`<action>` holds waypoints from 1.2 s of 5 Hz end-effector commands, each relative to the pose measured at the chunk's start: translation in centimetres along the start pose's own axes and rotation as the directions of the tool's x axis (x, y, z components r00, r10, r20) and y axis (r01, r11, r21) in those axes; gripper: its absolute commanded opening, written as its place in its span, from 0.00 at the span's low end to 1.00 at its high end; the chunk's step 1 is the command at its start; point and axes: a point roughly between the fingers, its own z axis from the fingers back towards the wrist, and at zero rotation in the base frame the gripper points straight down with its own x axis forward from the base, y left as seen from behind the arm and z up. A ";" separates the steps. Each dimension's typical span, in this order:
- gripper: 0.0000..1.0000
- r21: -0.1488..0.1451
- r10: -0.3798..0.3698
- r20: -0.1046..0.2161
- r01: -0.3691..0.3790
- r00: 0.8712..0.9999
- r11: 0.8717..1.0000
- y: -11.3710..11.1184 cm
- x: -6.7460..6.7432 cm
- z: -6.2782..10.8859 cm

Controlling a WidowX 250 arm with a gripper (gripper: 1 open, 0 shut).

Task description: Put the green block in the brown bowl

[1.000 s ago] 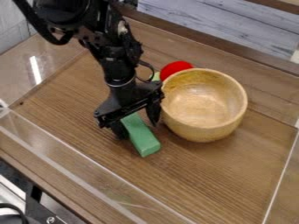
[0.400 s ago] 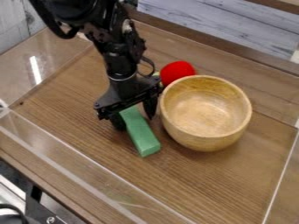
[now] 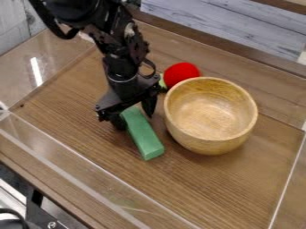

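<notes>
Since a second ago the brown bowl (image 3: 210, 114) sits a touch further right and nearer the front of the table, and the arm has edged left, so the red ball (image 3: 181, 73) behind the bowl now shows more fully.

Nearest me, left of the bowl, lies the green block (image 3: 142, 135), flat on the wooden table (image 3: 84, 179), its long side running toward the front and its near end just beside the bowl's wall without quite touching it, as far as I can judge. Over the block's far end stands the gripper (image 3: 129, 114), pointing steeply down with its jaws spread wide, one finger on either side of the block. Whether the fingertips already touch it I cannot tell from here; nothing is pinched yet.

That block looks like a light, stiff bar with flat, smooth sides, so it should neither crush nor bend. I would take it across the narrow width, closer to its middle than its end, since a grip at the tip might let it swing downward when lifted over the bowl's rim.
</notes>
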 end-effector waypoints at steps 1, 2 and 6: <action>1.00 -0.003 -0.020 0.019 0.020 1.000 1.000 -0.3 0.9 1.1; 0.00 -0.002 -0.032 0.020 0.032 0.999 0.999 -0.2 1.7 1.7; 0.00 -0.103 -0.210 -0.040 0.205 0.977 0.973 -3.6 2.8 9.6</action>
